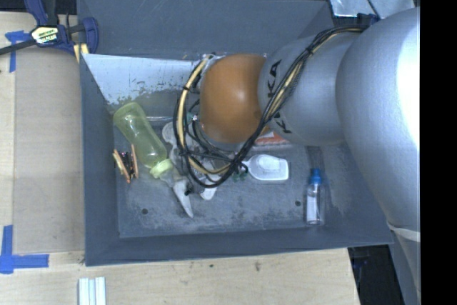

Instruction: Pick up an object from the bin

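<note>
My gripper hangs low over the bin floor near the front middle, below the cables and the orange cover. Its two pale fingertips stand apart, open, with nothing visible between them. Just left of it a translucent yellow-green bottle lies on its side, its cap end pointing toward the gripper. A white flat container lies just right of the gripper. Cables hide the upper part of the gripper.
A small brown and orange clip-like thing lies by the left wall. A little clear bottle with a blue cap lies at the front right. Something red and white shows under the arm, which covers the bin's right and middle.
</note>
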{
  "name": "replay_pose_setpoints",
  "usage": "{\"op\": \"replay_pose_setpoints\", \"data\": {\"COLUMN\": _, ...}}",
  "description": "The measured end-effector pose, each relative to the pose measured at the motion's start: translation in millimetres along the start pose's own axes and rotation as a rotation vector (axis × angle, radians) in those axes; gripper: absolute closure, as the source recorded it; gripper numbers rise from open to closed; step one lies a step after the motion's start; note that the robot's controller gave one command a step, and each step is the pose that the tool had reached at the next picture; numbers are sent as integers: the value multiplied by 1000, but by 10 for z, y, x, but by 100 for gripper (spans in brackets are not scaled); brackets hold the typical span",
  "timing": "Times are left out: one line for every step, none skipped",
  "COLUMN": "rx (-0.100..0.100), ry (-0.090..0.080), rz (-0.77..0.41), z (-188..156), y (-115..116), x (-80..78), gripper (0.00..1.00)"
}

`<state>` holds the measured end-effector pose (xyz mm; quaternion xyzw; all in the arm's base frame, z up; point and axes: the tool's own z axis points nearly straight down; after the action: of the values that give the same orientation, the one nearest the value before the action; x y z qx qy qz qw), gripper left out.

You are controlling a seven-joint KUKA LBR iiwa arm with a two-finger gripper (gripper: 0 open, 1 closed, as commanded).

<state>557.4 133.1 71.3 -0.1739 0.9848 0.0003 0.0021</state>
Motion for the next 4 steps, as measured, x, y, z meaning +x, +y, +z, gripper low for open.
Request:
{"op": "replay_pose_setpoints", "data": {"rx": 0, "ry": 2, "rz": 1, "z": -44, "y": -1, "x": 15, "gripper": 100}}
{"op": "replay_pose_setpoints", "data": {"rx": 2, "ry": -3, "rz": -19, "z": -383, "y": 140, "x": 15, "gripper": 100}}
{"op": "replay_pose_setpoints", "data": {"rx": 1, "ry": 4, "rz": -54, "z": -106, "y": 300, "x": -3, "gripper": 100}}
{"op": "replay_pose_setpoints", "data": {"rx": 0, "ry": 12, "rz": -60, "z": -478, "y": 326, "x": 29, "gripper": 100}}
